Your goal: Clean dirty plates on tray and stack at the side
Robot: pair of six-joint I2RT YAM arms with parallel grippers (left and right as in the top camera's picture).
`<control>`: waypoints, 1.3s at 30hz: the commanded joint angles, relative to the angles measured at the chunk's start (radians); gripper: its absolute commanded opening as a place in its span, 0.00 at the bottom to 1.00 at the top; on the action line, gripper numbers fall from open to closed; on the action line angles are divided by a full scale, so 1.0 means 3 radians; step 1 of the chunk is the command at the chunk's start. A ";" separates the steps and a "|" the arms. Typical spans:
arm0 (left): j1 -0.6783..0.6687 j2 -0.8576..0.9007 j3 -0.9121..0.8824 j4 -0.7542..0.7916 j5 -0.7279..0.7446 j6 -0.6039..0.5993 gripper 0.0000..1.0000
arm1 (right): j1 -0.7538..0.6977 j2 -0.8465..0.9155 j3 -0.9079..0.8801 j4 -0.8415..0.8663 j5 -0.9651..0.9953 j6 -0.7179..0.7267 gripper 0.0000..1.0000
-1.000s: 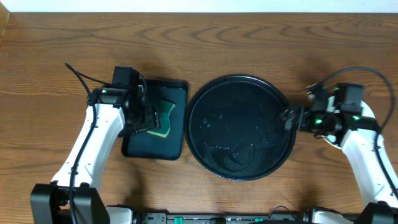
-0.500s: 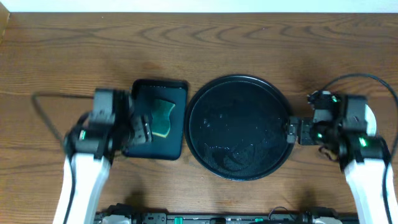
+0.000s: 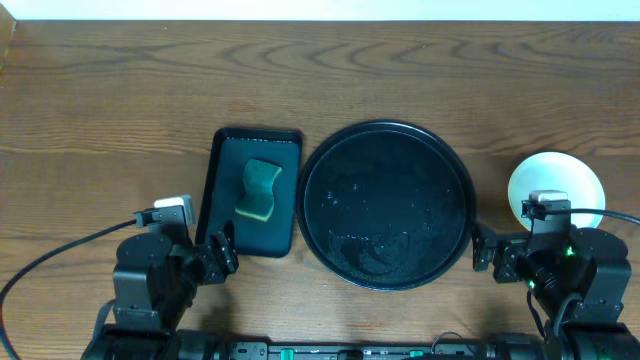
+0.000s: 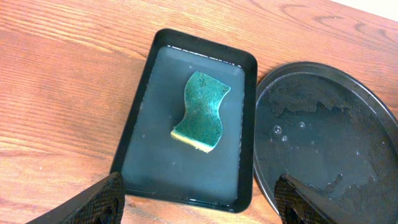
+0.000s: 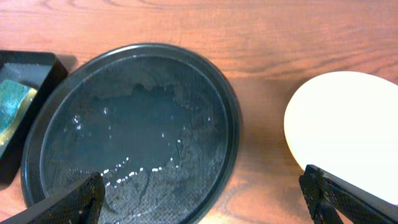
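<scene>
Arms are pulling back to the near edge of the table. A second ago the left gripper was hanging over the sponge, and the right gripper was reaching across the spot just right of the round tray. Now both are raised high and near, touching nothing. Each one is showing its fingers spread wide apart with nothing between them, and both wrist views are bearing this out.

With the right arm out of the way, the plates are coming into view. They are resting on the bare wood at the right, just beside the round tray and clear of its rim. Only a pale, clean-looking top face is showing, so the number of plates in the pile is not telling from here.

The round tray is holding no plate, only a film of water with a few beads. The sponge is lying alone, green side up, in the small rectangular tray at the left, apart from the left gripper.

Judging by this, the cleaning and stacking are looking finished, and the arms appear to be parking rather than heading for another plate.
</scene>
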 commanded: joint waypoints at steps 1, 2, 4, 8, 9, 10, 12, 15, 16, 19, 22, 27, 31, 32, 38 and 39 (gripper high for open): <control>-0.0008 -0.0015 -0.0043 -0.0037 -0.0029 0.0018 0.78 | 0.0022 -0.0014 -0.0028 -0.0141 0.0020 -0.0050 0.99; -0.0008 -0.0010 -0.0043 -0.0046 -0.0029 0.0018 0.77 | 0.0022 -0.0014 -0.0028 -0.0182 0.0020 -0.0048 0.99; -0.0008 -0.0008 -0.0043 -0.0050 -0.0029 0.0017 0.78 | 0.0022 -0.0014 -0.0028 -0.0266 0.0022 -0.0050 0.99; -0.0008 -0.0008 -0.0043 -0.0056 -0.0029 0.0017 0.78 | 0.0022 -0.0014 -0.0028 -0.0406 0.0020 -0.0048 0.99; -0.0008 -0.0008 -0.0043 -0.0056 -0.0029 0.0017 0.78 | 0.0022 -0.0014 -0.0028 -0.0431 0.0020 -0.0050 0.99; -0.0008 -0.0008 -0.0043 -0.0056 -0.0029 0.0018 0.77 | 0.0022 -0.0014 -0.0028 -0.0455 0.0020 -0.0048 0.99; -0.0008 -0.0008 -0.0043 -0.0056 -0.0029 0.0018 0.78 | 0.0022 -0.0014 -0.0028 -0.0516 0.0020 -0.0048 0.99; -0.0008 -0.0008 -0.0043 -0.0056 -0.0029 0.0018 0.78 | 0.0022 -0.0014 -0.0028 -0.0528 0.0020 -0.0048 0.99; -0.0008 -0.0008 -0.0043 -0.0056 -0.0029 0.0018 0.77 | 0.0022 -0.0014 -0.0028 -0.0528 0.0020 -0.0048 0.99; -0.0008 -0.0008 -0.0043 -0.0056 -0.0029 0.0018 0.78 | 0.0022 -0.0066 -0.0032 -0.0552 0.0020 -0.0048 0.99; -0.0008 -0.0008 -0.0043 -0.0056 -0.0029 0.0018 0.78 | 0.0022 -0.0243 -0.0048 -0.0512 0.0093 -0.0062 0.99; -0.0008 -0.0008 -0.0043 -0.0056 -0.0029 0.0018 0.78 | 0.0066 -0.0740 -0.0240 0.0060 0.0097 -0.0212 0.99; -0.0008 -0.0008 -0.0043 -0.0056 -0.0029 0.0018 0.78 | 0.0182 -0.1241 -0.0636 0.0649 0.0098 -0.0262 0.99; -0.0008 -0.0008 -0.0043 -0.0056 -0.0029 0.0018 0.78 | 0.0205 -0.1354 -0.0740 0.0785 0.0098 -0.0262 0.99; -0.0008 -0.0008 -0.0043 -0.0056 -0.0029 0.0017 0.78 | 0.0244 -0.1734 -0.1431 0.1934 0.0112 -0.0262 0.99; -0.0008 -0.0008 -0.0043 -0.0056 -0.0029 0.0018 0.78 | 0.0251 -0.1738 -0.1522 0.2108 0.0125 -0.0262 0.99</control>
